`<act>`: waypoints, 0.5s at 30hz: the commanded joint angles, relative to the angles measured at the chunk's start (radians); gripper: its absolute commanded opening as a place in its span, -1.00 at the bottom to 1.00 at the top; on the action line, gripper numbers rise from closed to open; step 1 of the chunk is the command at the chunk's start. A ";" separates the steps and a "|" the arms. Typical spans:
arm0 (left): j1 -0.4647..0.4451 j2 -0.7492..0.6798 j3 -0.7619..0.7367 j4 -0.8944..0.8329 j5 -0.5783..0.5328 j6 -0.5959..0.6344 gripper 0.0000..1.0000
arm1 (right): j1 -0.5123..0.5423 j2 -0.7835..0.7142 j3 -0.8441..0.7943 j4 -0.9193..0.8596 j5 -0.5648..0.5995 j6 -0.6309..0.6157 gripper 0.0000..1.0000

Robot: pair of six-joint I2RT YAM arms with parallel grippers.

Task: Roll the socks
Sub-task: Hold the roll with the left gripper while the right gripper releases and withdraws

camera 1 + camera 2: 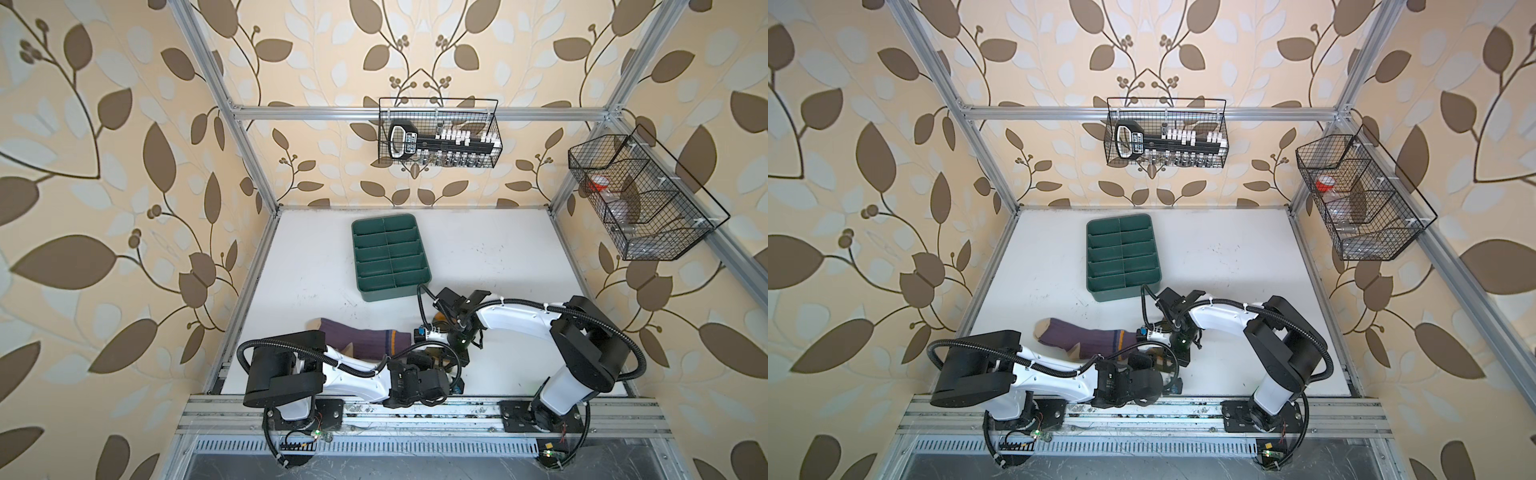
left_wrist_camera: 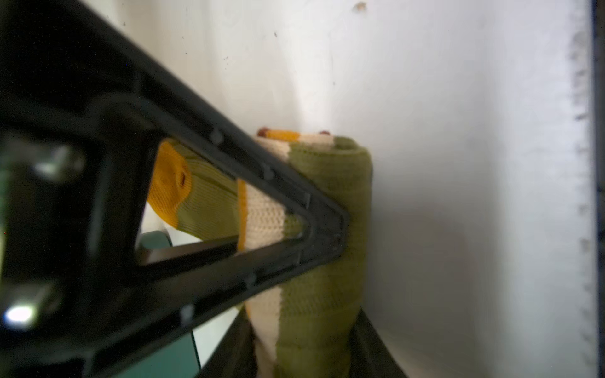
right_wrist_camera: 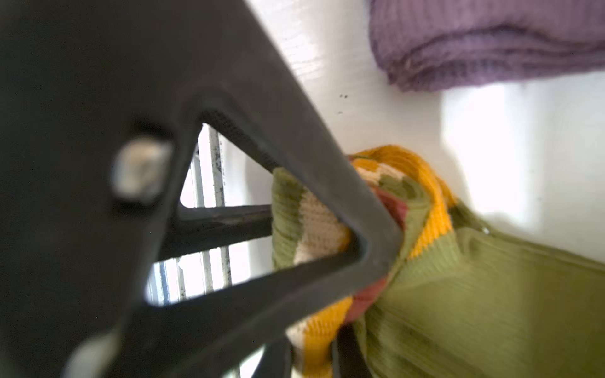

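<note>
The olive green sock (image 2: 327, 212) is wound into a roll with cream and mustard bands. My left gripper (image 2: 301, 327) is closing on the roll, one dark finger on each side. My right gripper (image 3: 314, 350) is shut on the same sock's (image 3: 491, 294) mustard and cream striped end. In both top views the two grippers meet about midway across the table and hide nearly all of that sock. The purple sock (image 1: 361, 338) (image 1: 1088, 336) lies flat to their left, beige toe pointing left, untouched; its folded edge (image 3: 491, 42) shows in the right wrist view.
A dark green divided tray (image 1: 395, 293) (image 1: 1125, 293) stands just behind the grippers. Wire baskets hang on the back wall (image 1: 438, 133) and the right wall (image 1: 640, 199). An aluminium rail (image 1: 415, 411) runs along the table's front edge.
</note>
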 commanded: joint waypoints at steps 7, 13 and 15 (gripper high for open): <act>0.012 0.039 0.061 -0.095 0.176 -0.003 -1.00 | -0.002 0.006 -0.056 0.067 0.110 0.007 -0.42; 0.049 0.022 0.122 -0.277 0.394 -0.052 -1.00 | -0.007 -0.115 -0.111 0.148 0.229 0.048 1.00; 0.067 0.037 0.149 -0.330 0.429 -0.070 -1.00 | -0.017 -0.179 -0.127 0.170 0.285 0.052 1.00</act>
